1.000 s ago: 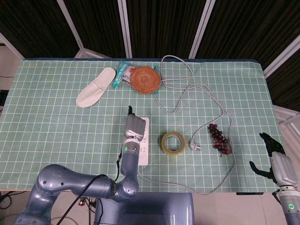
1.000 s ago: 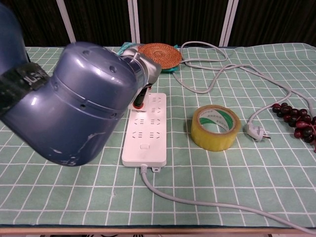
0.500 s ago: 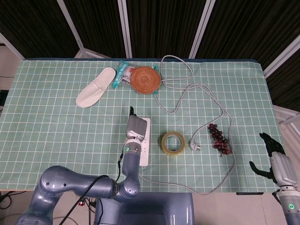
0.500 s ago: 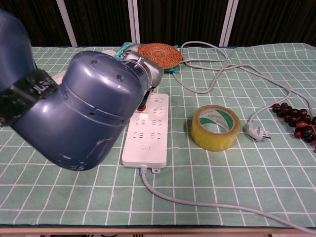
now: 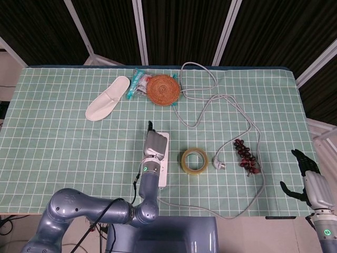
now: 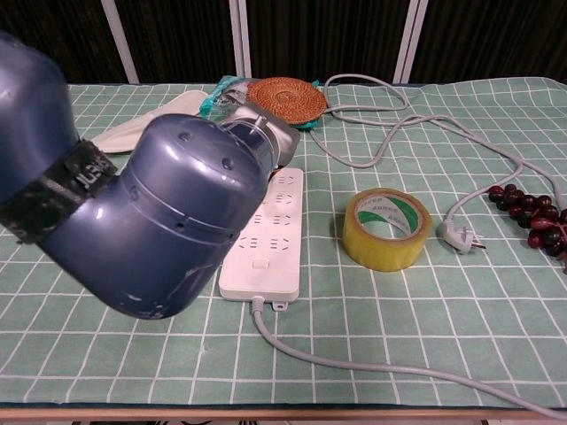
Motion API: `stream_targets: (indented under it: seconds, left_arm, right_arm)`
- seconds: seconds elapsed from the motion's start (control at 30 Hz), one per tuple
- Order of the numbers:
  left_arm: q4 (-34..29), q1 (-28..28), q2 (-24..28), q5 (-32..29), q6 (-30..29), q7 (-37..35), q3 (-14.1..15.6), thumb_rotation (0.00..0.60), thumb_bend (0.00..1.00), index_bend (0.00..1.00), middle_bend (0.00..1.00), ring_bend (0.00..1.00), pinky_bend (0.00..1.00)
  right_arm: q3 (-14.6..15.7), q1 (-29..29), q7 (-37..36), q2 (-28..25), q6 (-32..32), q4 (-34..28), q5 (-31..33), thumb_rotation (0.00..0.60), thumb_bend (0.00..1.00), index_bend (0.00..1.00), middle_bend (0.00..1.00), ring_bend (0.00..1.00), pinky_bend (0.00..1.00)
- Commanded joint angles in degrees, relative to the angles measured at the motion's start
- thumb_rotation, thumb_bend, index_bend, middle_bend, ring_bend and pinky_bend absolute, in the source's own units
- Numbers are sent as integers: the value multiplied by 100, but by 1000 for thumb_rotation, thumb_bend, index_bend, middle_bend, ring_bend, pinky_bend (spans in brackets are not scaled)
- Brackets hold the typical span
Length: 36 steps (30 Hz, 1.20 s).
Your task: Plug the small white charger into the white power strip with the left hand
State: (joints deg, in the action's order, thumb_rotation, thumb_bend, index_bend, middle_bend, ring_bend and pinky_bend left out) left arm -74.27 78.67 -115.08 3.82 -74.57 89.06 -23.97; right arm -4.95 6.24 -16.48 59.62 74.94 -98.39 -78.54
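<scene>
The white power strip (image 5: 164,169) (image 6: 270,239) lies lengthwise at the table's front centre. My left hand (image 5: 154,143) (image 6: 268,142) hovers over its far end, back facing up, with one dark finger pointing away from me. The small white charger shows in neither view; the hand's underside and the forearm (image 6: 151,221) hide whatever is beneath. I cannot tell whether the fingers hold anything. My right hand (image 5: 307,178) hangs off the table's front right corner with its fingers apart and nothing in them.
A yellow tape roll (image 5: 194,160) (image 6: 386,228) sits just right of the strip. Further right are a grey plug (image 5: 218,164) with its looping cable and dark red grapes. A woven coaster (image 5: 163,89), a packet (image 5: 138,83) and a white slipper (image 5: 108,98) lie at the back.
My left hand has shifted a little to the right, further over the strip's far end, and the forearm now hides its underside in the chest view. The right hand has not moved.
</scene>
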Motion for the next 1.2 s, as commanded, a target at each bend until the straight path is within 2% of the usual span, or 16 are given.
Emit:
stream_targets:
  seconds: [0.03, 1.2]
  left_arm:
    - [33, 0, -31, 37, 31, -17, -3, 600, 747, 770, 830, 269, 0]
    - [102, -84, -160, 245, 102, 93, 65, 600, 745, 793, 845, 280, 0]
  right_arm:
    - [2, 0, -3, 2, 0, 1, -4, 600, 394, 0, 0, 0, 0]
    - [-3, -9, -75, 5, 31, 1, -31, 600, 394, 0, 0, 0, 0]
